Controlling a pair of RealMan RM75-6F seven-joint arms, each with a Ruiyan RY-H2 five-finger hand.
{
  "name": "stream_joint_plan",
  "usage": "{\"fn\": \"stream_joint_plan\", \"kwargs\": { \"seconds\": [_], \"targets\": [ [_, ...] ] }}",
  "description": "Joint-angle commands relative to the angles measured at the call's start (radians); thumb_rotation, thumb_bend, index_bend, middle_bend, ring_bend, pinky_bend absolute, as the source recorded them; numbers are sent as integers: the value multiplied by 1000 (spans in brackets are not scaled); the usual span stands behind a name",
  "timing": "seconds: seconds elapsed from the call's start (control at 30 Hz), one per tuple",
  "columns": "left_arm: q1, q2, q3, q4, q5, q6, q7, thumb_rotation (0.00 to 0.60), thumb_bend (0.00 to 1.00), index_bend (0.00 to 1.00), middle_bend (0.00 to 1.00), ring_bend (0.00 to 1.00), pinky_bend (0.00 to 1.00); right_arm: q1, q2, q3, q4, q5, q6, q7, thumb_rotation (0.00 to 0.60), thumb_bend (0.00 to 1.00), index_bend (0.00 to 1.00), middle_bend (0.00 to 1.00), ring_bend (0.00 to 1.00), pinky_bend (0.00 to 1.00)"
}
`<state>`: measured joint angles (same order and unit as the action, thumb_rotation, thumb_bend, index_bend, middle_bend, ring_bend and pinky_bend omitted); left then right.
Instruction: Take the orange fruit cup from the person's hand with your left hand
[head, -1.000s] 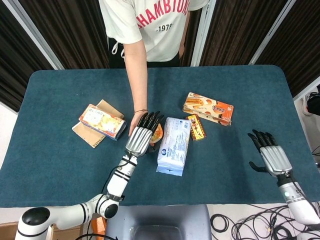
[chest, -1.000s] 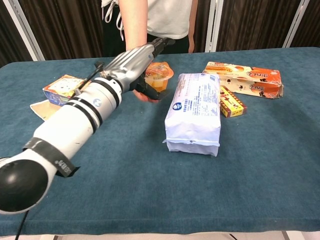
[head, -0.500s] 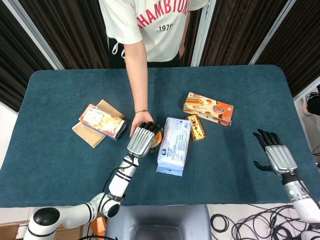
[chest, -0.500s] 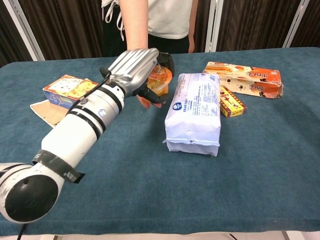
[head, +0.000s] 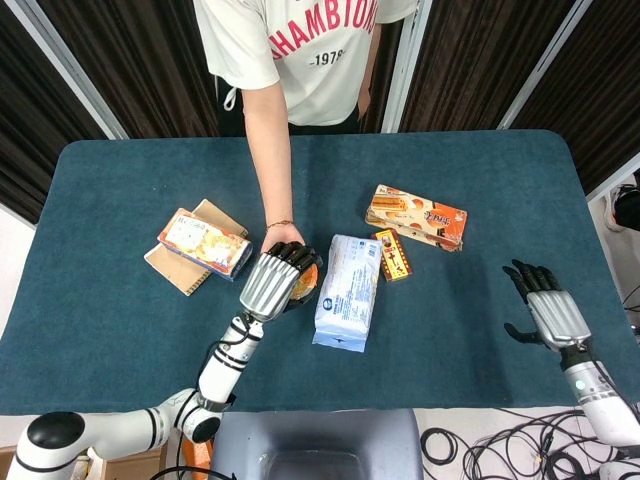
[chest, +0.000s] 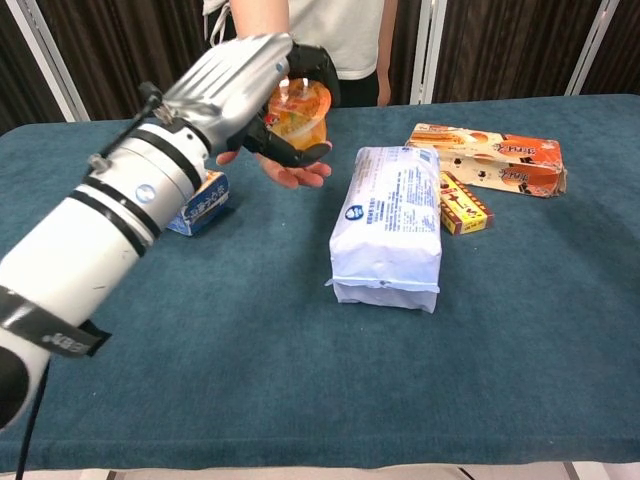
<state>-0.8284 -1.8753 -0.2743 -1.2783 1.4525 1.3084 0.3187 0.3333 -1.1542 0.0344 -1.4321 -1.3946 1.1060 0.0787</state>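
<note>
The orange fruit cup (chest: 297, 113) is held in my left hand (chest: 252, 85), whose dark fingers curl around it. From the head view my left hand (head: 270, 280) covers most of the fruit cup (head: 303, 283), leaving only an orange edge visible. The person's open palm (chest: 290, 172) lies just under the cup, fingers flat; whether it still touches the cup I cannot tell. The person's forearm (head: 266, 160) reaches over the table from the far side. My right hand (head: 543, 312) hangs open near the table's right front corner, holding nothing.
A white-and-blue packet (head: 346, 290) lies right of the cup. A small snack bar (head: 394, 254) and an orange box (head: 416, 216) sit further right. A snack box (head: 204, 243) on a notebook (head: 177, 270) lies to the left. The table (head: 120, 170) is blue cloth.
My left hand closed its fingers around the fruit cup and lifted it slightly off the person's palm, drawing it back toward me. The right hand barely moved.
</note>
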Motion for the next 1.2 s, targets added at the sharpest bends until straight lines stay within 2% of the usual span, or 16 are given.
{"fn": "stream_joint_plan", "kwargs": {
  "seconds": [0.03, 0.1, 0.2, 0.27, 0.37, 0.47, 0.6, 0.9, 0.97, 1.0, 1.07, 1.1, 1.13, 1.2],
  "targets": [
    [106, 192, 43, -288, 23, 82, 138, 600, 355, 558, 523, 575, 765, 1, 2, 3, -18, 0, 3, -18, 600, 203, 0, 0, 0, 0],
    [155, 269, 70, -387, 34, 118, 172, 600, 347, 558, 523, 579, 771, 2, 1, 5, -31, 1, 6, -37, 600, 203, 0, 0, 0, 0],
    [228, 366, 118, -480, 63, 176, 178, 600, 345, 558, 523, 582, 775, 4, -2, 6, -53, 4, 6, -66, 600, 203, 0, 0, 0, 0],
    [275, 410, 152, -501, 80, 213, 151, 600, 341, 557, 523, 585, 781, 5, -4, 5, -65, 3, 8, -87, 600, 203, 0, 0, 0, 0],
    [353, 454, 212, -468, 88, 260, 61, 600, 338, 557, 524, 586, 782, 4, -8, 5, -86, 5, 13, -119, 600, 202, 0, 0, 0, 0],
    [417, 430, 261, -335, 69, 276, -52, 600, 338, 558, 526, 587, 782, 3, -17, 4, -100, 7, 18, -150, 600, 203, 0, 0, 0, 0],
    [459, 328, 291, -101, 33, 230, -205, 600, 337, 558, 526, 586, 782, 4, -37, 0, -111, 17, 12, -201, 600, 202, 0, 0, 0, 0],
    [467, 108, 319, 281, 75, 151, -341, 600, 337, 541, 515, 563, 763, 7, -61, 0, -124, 39, 5, -255, 600, 203, 0, 0, 0, 0],
    [467, 79, 324, 337, 81, 133, -353, 600, 334, 495, 471, 471, 680, 7, -62, 0, -123, 41, 4, -257, 600, 203, 0, 0, 0, 0],
    [468, 71, 324, 351, 81, 126, -358, 600, 330, 454, 420, 391, 598, 6, -61, 0, -123, 42, 5, -256, 600, 203, 0, 0, 0, 0],
    [473, 61, 320, 370, 77, 119, -359, 600, 307, 329, 258, 163, 351, 5, -59, 1, -124, 43, 7, -254, 600, 203, 0, 0, 0, 0],
    [478, 58, 318, 372, 73, 114, -356, 600, 292, 275, 195, 96, 265, 5, -56, 2, -125, 44, 8, -253, 600, 203, 0, 0, 0, 0],
    [481, 59, 316, 366, 70, 110, -360, 600, 266, 179, 94, 16, 149, 4, -54, 2, -127, 44, 9, -251, 600, 203, 0, 0, 0, 0],
    [488, 64, 309, 347, 63, 107, -354, 600, 231, 68, 15, 0, 67, 2, -50, 3, -130, 43, 13, -247, 600, 203, 0, 0, 0, 0]
  ]
}}
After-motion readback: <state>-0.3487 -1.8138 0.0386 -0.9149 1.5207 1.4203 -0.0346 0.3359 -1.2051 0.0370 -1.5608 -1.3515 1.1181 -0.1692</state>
